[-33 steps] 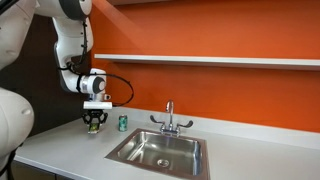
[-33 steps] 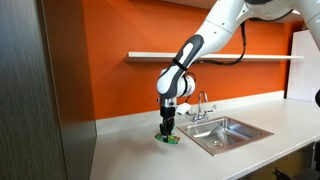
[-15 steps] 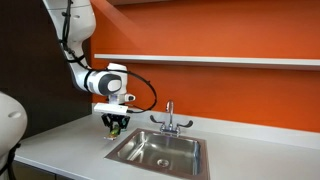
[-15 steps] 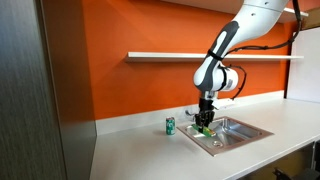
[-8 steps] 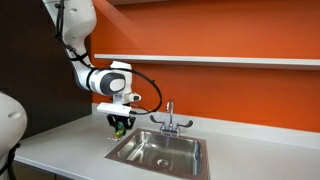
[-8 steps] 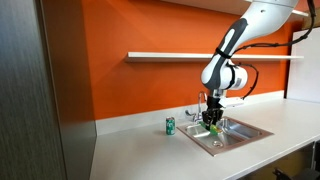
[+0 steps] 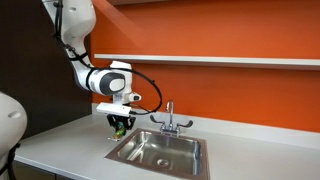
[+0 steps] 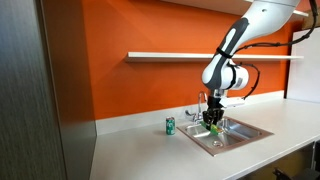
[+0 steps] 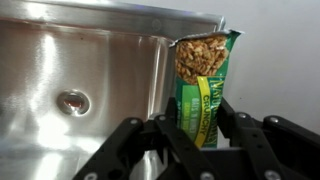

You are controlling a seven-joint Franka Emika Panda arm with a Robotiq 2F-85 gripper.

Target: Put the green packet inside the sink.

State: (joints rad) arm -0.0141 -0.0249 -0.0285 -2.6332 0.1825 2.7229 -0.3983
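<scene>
My gripper [image 9: 198,122] is shut on the green packet [image 9: 204,82], a flat green bar wrapper with yellow lettering that sticks out beyond the fingers. In the wrist view the packet hangs over the edge between the stainless steel sink [image 9: 70,70] and the grey counter; the sink's drain [image 9: 72,101] lies to the left. In both exterior views the gripper [image 7: 120,127] [image 8: 212,127] holds the packet [image 7: 121,128] [image 8: 212,129] above the near-left rim of the sink [image 7: 160,152] [image 8: 232,133], beside the chrome faucet [image 7: 170,121].
An upright green can [image 8: 170,125] stands on the counter beside the sink. An orange wall with a shelf [image 7: 220,61] runs behind. The grey counter [image 7: 60,150] extends on both sides of the basin.
The arm carried the packet from the counter past the can to the sink's edge. In the last half second it has barely moved.
</scene>
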